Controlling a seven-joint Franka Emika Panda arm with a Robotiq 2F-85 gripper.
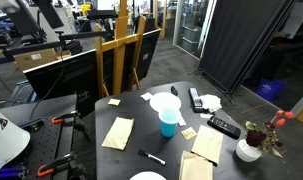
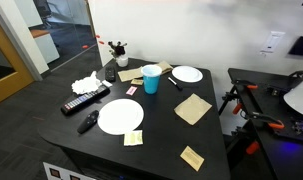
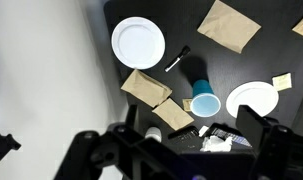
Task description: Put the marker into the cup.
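Currently my end effector [image 3: 173,145] hangs high over the black surface [image 3: 186,18]. It shows in the wrist view, where its two dark fingers [image 3: 86,150] are spread wide with nothing between them, so it is released and empty.

The marker [image 3: 177,60] lies flat on the bare surface, out in the open and touching nothing. It sits between the cup [image 3: 204,103] and a white plate [image 3: 138,43], apart from both. In an exterior view the marker [image 1: 151,157] lies toward the near edge, with that plate [image 1: 148,177] cut off at the edge just beyond it. In both exterior views the cup [image 1: 168,118] [image 2: 151,79] stands upright near the middle of the surface, mouth up. In the wrist view the marker's black capped end points to the upper right.

A second white plate [image 3: 253,99] lies on the far side of the cup from the marker. Brown paper napkins [image 3: 146,88] lie scattered about, one of them just beside the cup. Two black remotes [image 2: 84,101] lie near one edge, and a small white vase [image 1: 249,150] with red flowers stands at a corner.
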